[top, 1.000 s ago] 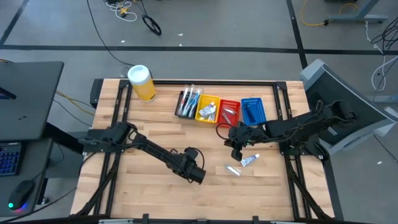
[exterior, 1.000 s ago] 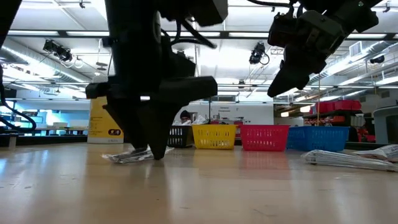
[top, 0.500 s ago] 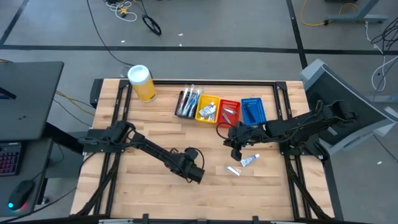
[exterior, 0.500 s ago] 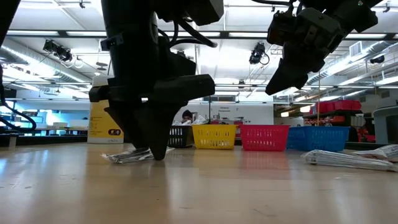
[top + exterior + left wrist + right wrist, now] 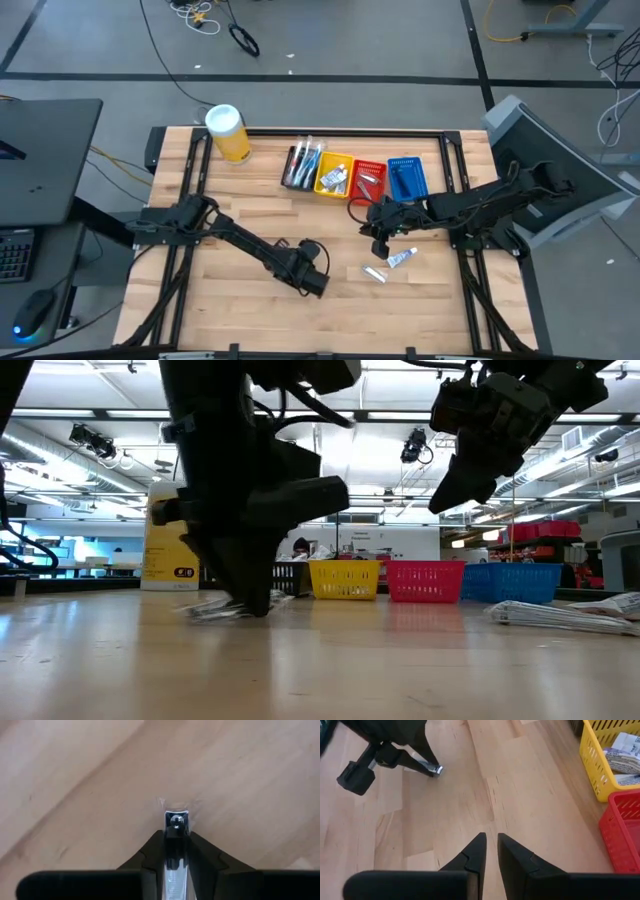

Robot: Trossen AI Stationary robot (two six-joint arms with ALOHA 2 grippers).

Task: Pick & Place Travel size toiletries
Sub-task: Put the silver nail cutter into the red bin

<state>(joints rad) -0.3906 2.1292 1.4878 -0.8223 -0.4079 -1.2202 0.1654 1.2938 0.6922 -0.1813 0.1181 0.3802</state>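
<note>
The left gripper (image 5: 316,285) is low at the bench's (image 5: 230,300) front middle, fingers closed on a small metal clipper (image 5: 176,827) touching the wood; the right gripper (image 5: 379,243) hangs above, nearly closed and empty; a white tube (image 5: 402,258) lies just beside it; four baskets (image 5: 355,178) line the back edge.

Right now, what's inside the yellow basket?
The yellow basket holds a heap of small pale packets and tubes; the right wrist view shows printed wrappers against its wall. A count isn't possible, and whatever lies under the top layer is covered.
</note>
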